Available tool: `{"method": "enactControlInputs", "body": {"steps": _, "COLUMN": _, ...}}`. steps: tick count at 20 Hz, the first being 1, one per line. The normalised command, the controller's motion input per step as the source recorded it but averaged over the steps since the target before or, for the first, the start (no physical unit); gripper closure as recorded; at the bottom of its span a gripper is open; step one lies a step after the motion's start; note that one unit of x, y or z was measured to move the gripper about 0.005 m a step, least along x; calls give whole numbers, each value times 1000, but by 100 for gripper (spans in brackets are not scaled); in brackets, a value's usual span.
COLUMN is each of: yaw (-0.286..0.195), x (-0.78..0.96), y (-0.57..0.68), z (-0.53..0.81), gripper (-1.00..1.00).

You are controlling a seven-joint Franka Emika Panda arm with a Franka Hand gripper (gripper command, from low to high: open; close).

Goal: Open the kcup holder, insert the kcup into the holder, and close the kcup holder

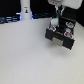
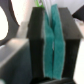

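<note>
Now we are seeing the gripper [image 1: 59, 20] hanging at the table's [image 1: 25, 57] 2 o'clock; in the wrist view, pads [image 2: 61, 50] are pressing together, closed, empty.

A white table [image 1: 25, 57] fills most of the exterior view. At its far edge, toward the exterior view's left, stands a small white upright object [image 1: 24, 12], too blurred to identify. Behind it runs a dark background [image 1: 10, 6] with a bluish strip [image 1: 10, 20] along the table's edge.
</note>
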Motion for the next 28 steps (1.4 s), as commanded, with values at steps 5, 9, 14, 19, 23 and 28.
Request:
{"method": "enactControlInputs", "body": {"steps": 5, "yaw": 42, "x": -83, "y": -31, "z": -1, "gripper": -100}}
{"method": "enactControlInputs", "body": {"steps": 9, "yaw": 30, "x": 11, "y": 12, "z": 70, "gripper": 100}}
{"method": "enactControlInputs", "body": {"steps": 14, "yaw": 11, "x": 249, "y": 170, "z": 262, "gripper": 100}}
{"method": "enactControlInputs", "body": {"steps": 19, "yaw": 2, "x": 399, "y": 300, "z": 354, "gripper": 100}}
{"method": "enactControlInputs", "body": {"steps": 23, "yaw": 8, "x": 508, "y": 408, "z": 319, "gripper": 100}}
{"method": "enactControlInputs", "body": {"steps": 28, "yaw": 0, "x": 548, "y": 547, "z": 402, "gripper": 100}}
